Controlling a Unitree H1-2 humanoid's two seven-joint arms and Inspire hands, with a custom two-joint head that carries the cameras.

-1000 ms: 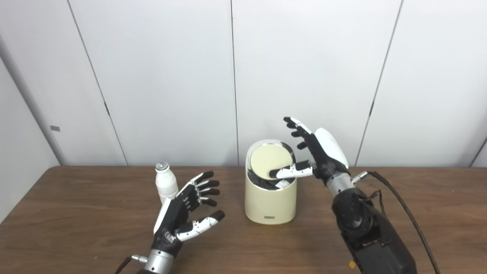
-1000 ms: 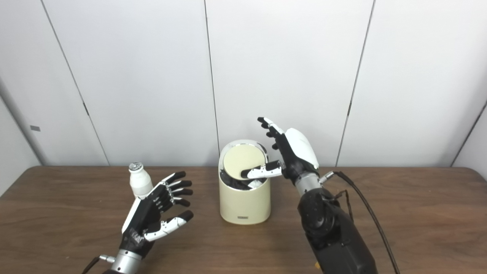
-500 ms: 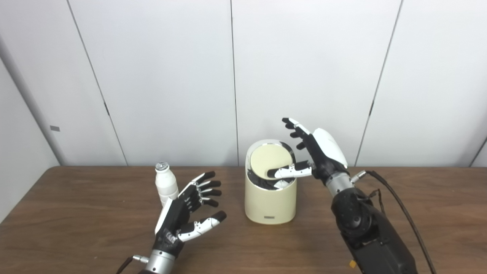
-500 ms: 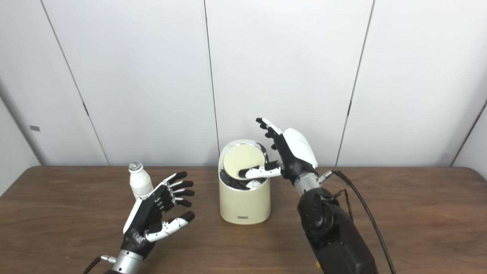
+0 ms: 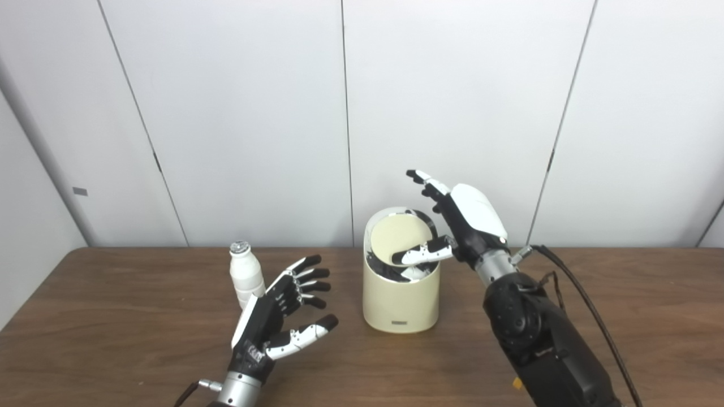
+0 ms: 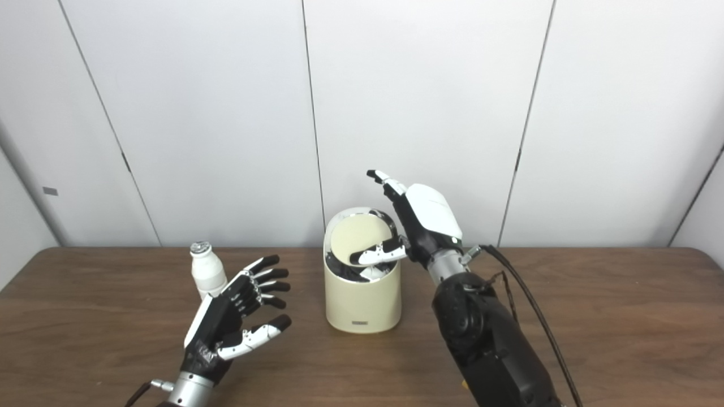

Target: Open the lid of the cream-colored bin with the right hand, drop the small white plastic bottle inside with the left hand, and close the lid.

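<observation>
I see a dark wooden worktop (image 5: 113,316) running the view's full width, with pale wall panels (image 5: 243,113) rising directly behind it.

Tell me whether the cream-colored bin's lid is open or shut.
Partly open. The round cream lid is tilted inward under the right hand's thumb, and a dark gap shows below it inside the cream-colored bin.

The left hand (image 5: 280,316) hides the bottle's (image 5: 245,274) lower right side.
</observation>
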